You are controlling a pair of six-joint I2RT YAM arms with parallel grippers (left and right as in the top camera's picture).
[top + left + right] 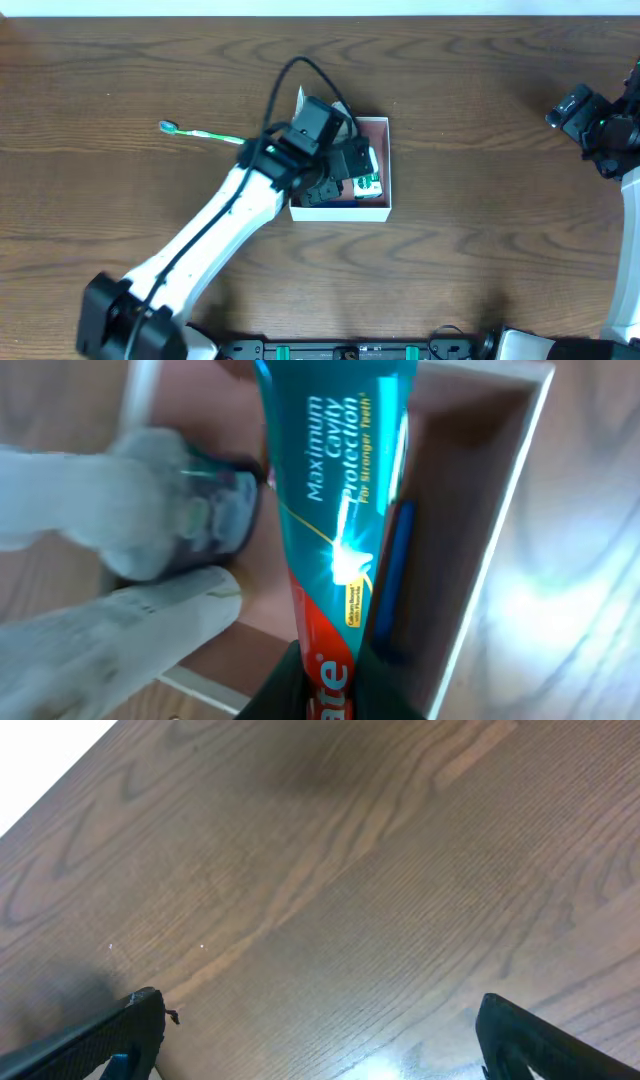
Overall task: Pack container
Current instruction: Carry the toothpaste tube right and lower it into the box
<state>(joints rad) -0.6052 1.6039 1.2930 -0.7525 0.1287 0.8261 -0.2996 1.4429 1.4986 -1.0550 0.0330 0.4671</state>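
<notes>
Left hand is clamped on the red end of a teal plastic toothpaste tube, held over the square white-walled container with the pinkish floor in the middle of the brown wooden counter. The box looks crowded, with a dark round jar on one side and a slim blue thing on the other. If it lets go at this angle, I reckon the tube ends up propped on those or poking over the wall. Right hand has its fingers apart and empty, off at the far right.
</notes>
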